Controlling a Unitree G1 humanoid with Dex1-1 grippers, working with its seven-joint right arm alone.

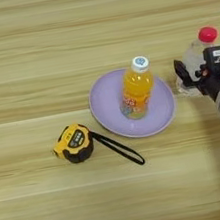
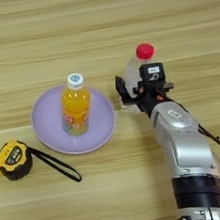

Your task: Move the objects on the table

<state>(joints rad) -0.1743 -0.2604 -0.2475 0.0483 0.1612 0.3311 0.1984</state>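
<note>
Your right gripper (image 2: 135,88) sits right of centre in the frame, its silver forearm (image 2: 184,140) running up from the bottom edge. The black fingers (image 2: 122,90) are spread to either side of the clear bottle with red cap (image 2: 138,67), which stands upright on the table (image 2: 92,23). One finger shows at the bottle's left flank, the other sits behind the gripper body at its right. Whether the fingers actually press the bottle, you cannot tell from here; they look close against it, perhaps touching.

Left of that, the small orange-juice bottle with white cap (image 1: 137,87) stands upright on a lilac plate (image 1: 106,107), a little right of the plate's middle. The plate's right rim lies just beside the clear bottle, apart from it.

Lower left, the yellow-black tape measure (image 1: 74,143) lies on the table near the plate's left edge, its black strap (image 1: 120,150) trailing right and downward, passing below the plate.
</note>
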